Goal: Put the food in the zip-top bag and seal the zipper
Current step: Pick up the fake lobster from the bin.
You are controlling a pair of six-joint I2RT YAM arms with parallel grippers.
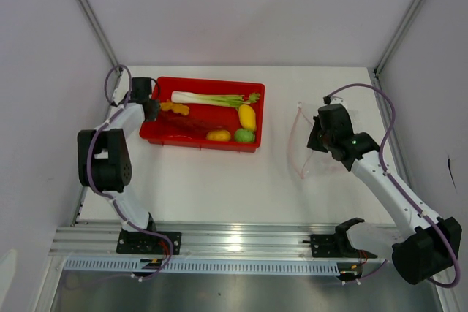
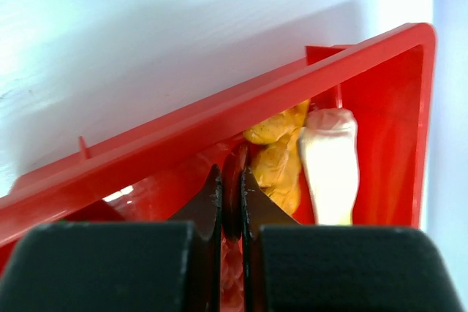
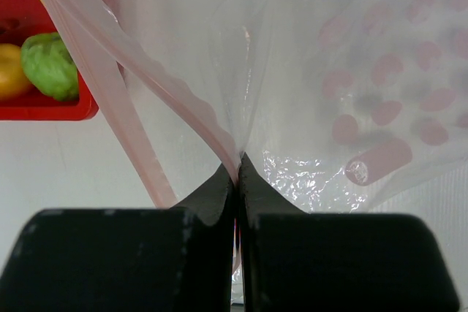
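The left gripper (image 2: 232, 180) has its jaws pressed nearly together on a large, thin red net bag. It sits low in the left end of the red tray (image 2: 219, 118), with the orange ruffled piece (image 2: 274, 169) and the white end of the leek stalk (image 2: 330, 162) just beside the fingers. The right gripper (image 3: 235, 169) is pinched tight on the edge of the zip-top bag (image 3: 307, 71), right at the zipper (image 3: 168, 85). The bag is well apart from the tray on the table (image 1: 219, 180), and its mouth appears to face the tray. To do this well, I judge the lift should go straight up, so the thin net neither slips nor drags its neighbours, then clear the tray wall and cross to the bag's mouth, which looks narrow and may need spreading first
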